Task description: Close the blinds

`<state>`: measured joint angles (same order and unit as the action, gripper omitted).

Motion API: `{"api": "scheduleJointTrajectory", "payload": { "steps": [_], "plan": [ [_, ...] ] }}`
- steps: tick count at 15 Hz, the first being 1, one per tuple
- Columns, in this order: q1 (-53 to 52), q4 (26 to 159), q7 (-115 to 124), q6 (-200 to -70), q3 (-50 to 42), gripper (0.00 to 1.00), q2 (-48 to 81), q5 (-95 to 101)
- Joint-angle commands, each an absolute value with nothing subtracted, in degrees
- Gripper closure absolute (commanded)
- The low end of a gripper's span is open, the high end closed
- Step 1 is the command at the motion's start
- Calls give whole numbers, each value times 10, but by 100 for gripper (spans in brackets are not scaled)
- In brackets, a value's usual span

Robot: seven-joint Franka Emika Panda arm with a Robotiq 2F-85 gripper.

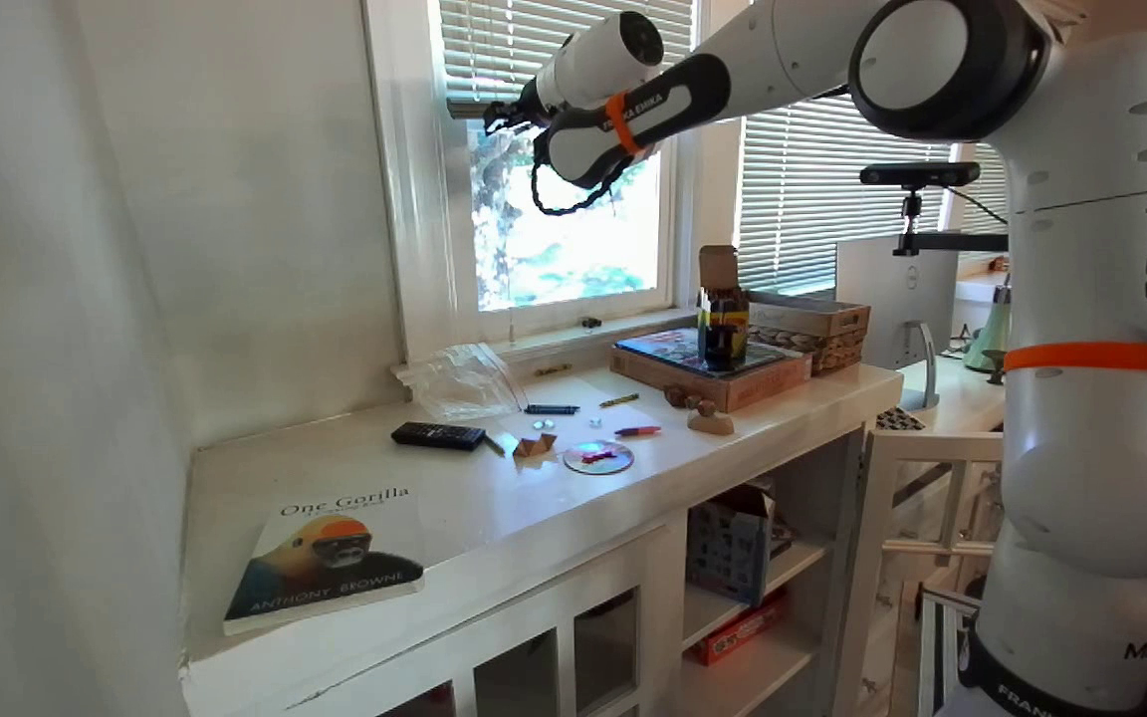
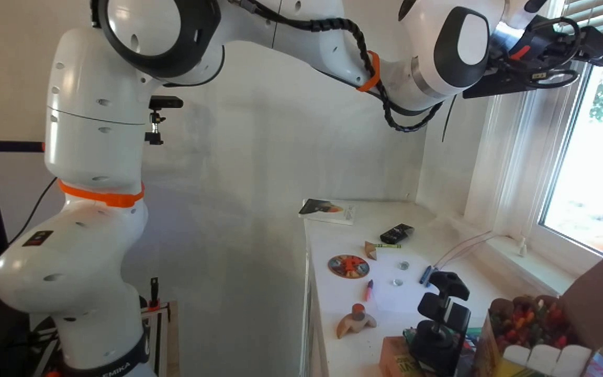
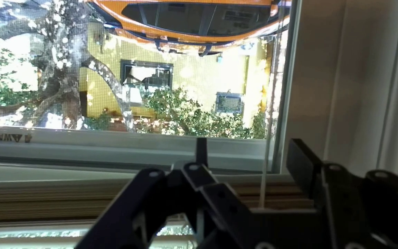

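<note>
The blinds (image 1: 482, 52) are a white venetian blind over the upper part of the window, with stacked slats and a bottom rail at their lower edge. They also show at the top right of an exterior view (image 2: 597, 11). In the wrist view, which stands upside down, their stacked slats (image 3: 57, 199) run across the low part. My gripper (image 3: 250, 159) is open, with a thin light cord or wand (image 3: 268, 138) between its fingers, apparently untouched. In both exterior views the gripper (image 1: 500, 118) (image 2: 599, 47) is at the height of the bottom rail, close to the window.
The window frame (image 3: 323, 86) stands beside the gripper. Below is a white countertop (image 1: 494, 508) with a book (image 1: 330, 558), a remote (image 1: 437, 435), a plastic bag (image 1: 464, 383), a disc (image 1: 598, 457), crayons and flat boxes (image 1: 763, 376). An open carton (image 2: 532, 324) stands near the sill.
</note>
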<state>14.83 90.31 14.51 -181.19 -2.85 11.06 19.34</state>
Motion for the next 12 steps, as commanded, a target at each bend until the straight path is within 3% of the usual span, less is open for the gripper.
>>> {"api": "scheduleJointTrajectory", "payload": {
  "steps": [1, 2, 12],
  "plan": [
    [150, 869, 153, -1826, -35, 41, 140, 187],
    [150, 865, 154, -1826, -35, 44, 144, 185],
    [149, 855, 151, -1818, -16, 41, 160, 173]
  ]
}}
